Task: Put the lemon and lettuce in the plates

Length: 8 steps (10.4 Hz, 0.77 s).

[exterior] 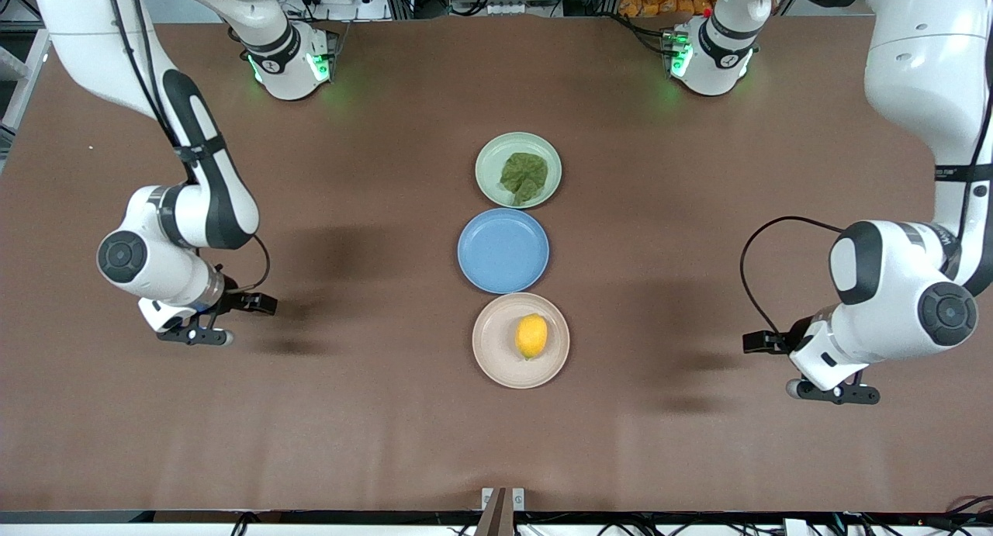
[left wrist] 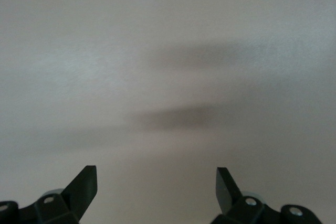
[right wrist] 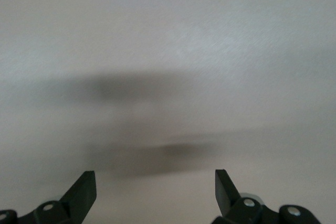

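your table (exterior: 372, 412) is one matte brown sheet with soft arm shadows; cables and racks run along the robots' edge. take the blue plate (exterior: 503, 250), smooth and round, as your landmark. the mint plate (exterior: 490, 153) touches it on the robots' side and holds the wrinkly, ruffled dark green lettuce (exterior: 524, 177). the beige-pink plate (exterior: 493, 351) sits just nearer the camera and holds the glossy oval lemon (exterior: 531, 336). your left gripper (left wrist: 156, 187) and right gripper (right wrist: 155, 187) hover over bare table, well apart from the blue plate at each arm's own end, fingers spread wide, holding nothing.
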{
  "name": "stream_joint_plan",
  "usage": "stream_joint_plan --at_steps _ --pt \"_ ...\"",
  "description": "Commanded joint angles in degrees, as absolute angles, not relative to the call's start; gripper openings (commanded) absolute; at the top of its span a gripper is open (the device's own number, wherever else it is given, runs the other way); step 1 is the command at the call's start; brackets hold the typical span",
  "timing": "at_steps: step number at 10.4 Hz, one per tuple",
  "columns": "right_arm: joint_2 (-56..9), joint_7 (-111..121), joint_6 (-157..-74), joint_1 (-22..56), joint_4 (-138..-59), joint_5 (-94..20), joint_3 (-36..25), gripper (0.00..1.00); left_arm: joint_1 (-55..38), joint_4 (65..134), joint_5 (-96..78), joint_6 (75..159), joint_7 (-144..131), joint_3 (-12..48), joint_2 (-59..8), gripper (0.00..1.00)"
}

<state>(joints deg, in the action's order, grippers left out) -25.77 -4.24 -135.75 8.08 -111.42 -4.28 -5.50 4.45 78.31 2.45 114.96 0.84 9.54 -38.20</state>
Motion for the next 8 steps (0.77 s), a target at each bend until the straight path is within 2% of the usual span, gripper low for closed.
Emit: stream_joint_plan --at_steps 1,3,5,8 --pt "-14.71 -4.66 -136.58 6.0 -122.75 -2.99 -2.83 1.0 5.19 85.49 3.87 113.91 0.44 9.76 -30.88 1.0" --pt "-8.11 -5.09 -136.06 -1.21 -128.39 0.25 3.76 1.0 3.61 91.2 3.87 113.91 0.18 8.27 -25.43 1.0" --pt "-3.36 -9.99 -135.79 -0.88 -132.52 2.19 4.21 1.0 0.81 97.62 3.26 113.99 -0.96 6.6 -19.28 1.0" --pt "-0.19 -13.79 -134.12 -0.44 -131.93 2.81 4.22 1.0 -2.19 102.74 2.55 113.82 -5.62 6.42 -11.89 1.0"
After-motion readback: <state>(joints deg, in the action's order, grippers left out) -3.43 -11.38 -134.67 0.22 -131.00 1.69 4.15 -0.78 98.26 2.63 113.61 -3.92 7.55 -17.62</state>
